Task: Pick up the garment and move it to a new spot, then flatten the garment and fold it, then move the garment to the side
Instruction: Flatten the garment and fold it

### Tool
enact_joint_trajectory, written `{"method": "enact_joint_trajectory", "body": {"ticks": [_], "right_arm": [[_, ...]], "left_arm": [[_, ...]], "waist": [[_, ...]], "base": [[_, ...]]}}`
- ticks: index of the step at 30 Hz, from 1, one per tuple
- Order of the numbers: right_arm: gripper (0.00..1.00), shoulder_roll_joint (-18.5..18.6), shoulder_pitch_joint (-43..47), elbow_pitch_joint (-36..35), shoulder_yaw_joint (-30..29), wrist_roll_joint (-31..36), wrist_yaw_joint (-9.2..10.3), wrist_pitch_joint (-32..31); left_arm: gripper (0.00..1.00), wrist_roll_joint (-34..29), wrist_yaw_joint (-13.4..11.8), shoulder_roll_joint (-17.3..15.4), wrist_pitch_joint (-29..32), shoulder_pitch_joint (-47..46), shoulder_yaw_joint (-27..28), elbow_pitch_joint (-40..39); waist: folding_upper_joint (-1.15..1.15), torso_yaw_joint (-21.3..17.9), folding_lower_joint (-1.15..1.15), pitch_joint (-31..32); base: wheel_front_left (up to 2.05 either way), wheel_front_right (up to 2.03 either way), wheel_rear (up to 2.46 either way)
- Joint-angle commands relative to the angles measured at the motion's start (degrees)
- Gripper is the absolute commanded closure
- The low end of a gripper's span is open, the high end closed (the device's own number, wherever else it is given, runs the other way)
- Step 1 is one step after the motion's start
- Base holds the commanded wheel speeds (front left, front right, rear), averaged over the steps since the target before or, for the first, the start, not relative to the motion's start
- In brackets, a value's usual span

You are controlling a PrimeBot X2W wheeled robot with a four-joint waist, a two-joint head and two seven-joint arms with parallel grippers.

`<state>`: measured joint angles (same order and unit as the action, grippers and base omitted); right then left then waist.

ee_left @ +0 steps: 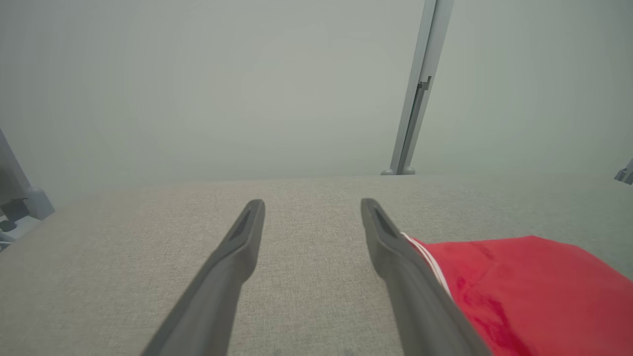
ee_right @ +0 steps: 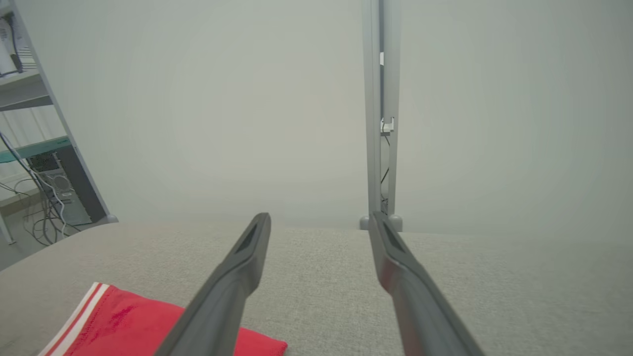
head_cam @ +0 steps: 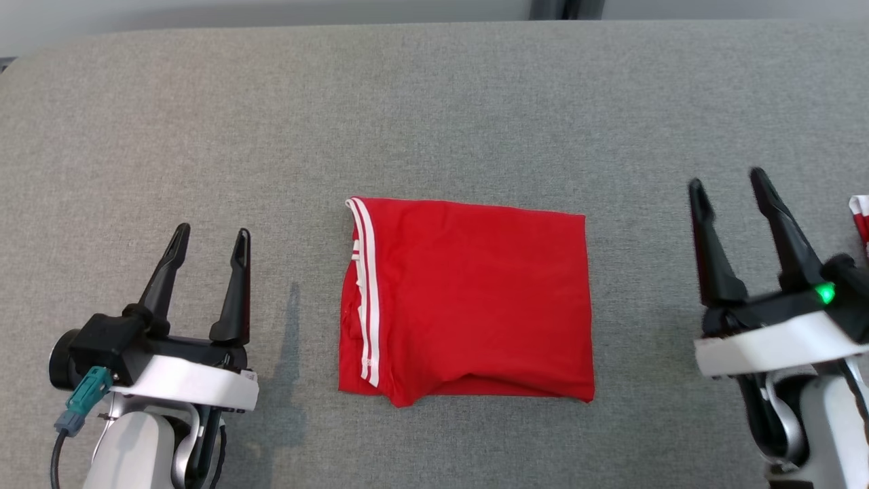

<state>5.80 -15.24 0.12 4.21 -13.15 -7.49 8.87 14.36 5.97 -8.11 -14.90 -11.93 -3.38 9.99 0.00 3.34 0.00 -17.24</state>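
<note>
The red garment (head_cam: 468, 299) is lying folded into a rough square in the middle of the grey worktop (head_cam: 434, 102), with its white-striped edge turned towards the robot's left. The left fingers (head_cam: 236, 285) are being held spread apart and empty, well to the left of it. The right fingers (head_cam: 707, 244) are being held open and empty too, well to its right, near a scrap of red and white cloth (head_cam: 861, 221). The garment is being judged light, thin and limp: lifted by one point, it is likely to sag and lose its folds. All layers are best being pinched together at two corners of one edge. The near edge is bulging slightly, so a clean bite there is being doubted
</note>
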Motion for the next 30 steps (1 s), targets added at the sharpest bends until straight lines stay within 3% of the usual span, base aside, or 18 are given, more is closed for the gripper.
{"method": "enact_joint_trajectory", "body": {"ticks": [1, 8, 22, 23, 24, 30], "right_arm": [[0.00, 0.44, 1.57, -0.56, -1.36, 0.63, 0.00, -0.56], [0.00, 0.35, 7.54, -1.58, -6.15, 1.27, 0.00, -1.81], [0.00, -0.43, 9.02, -1.80, -7.01, 1.03, 0.00, -2.78], [0.53, -0.49, 8.95, -1.96, -6.82, 1.08, 0.00, -2.78], [1.00, -0.51, 8.72, -2.31, -6.33, 1.08, 0.00, -2.67], [1.00, -0.12, 7.03, -3.78, 2.02, 0.95, 0.00, -4.13]], "left_arm": [[0.00, -0.11, -0.44, -0.41, -0.28, 0.40, 0.52, -0.25], [0.00, 0.19, -0.99, -0.57, -0.28, 2.44, 1.07, -1.01], [0.00, 0.37, -1.79, -1.07, 0.45, 3.33, 0.19, -1.85], [0.00, 0.37, -1.84, -1.10, 0.49, 3.31, 0.12, -1.89], [0.00, 0.37, -1.86, -1.15, 0.47, 3.23, 0.05, -1.96], [0.00, 0.63, -1.96, -1.31, 0.46, 2.64, -0.29, -2.17]], "waist": [[0.00, -0.42, 0.00, 0.60], [0.00, -1.22, 0.00, 2.51], [0.00, -1.12, 0.00, 3.09], [0.00, -1.06, 0.00, 3.05], [0.00, -0.98, 0.00, 3.00], [0.00, -0.27, 0.00, 2.71]], "base": [[0.00, 0.00, 0.00], [0.00, 0.00, 0.00], [0.00, 0.00, 0.00], [0.00, 0.00, 0.00], [0.00, 0.00, 0.00], [0.00, 0.00, 0.00]]}}
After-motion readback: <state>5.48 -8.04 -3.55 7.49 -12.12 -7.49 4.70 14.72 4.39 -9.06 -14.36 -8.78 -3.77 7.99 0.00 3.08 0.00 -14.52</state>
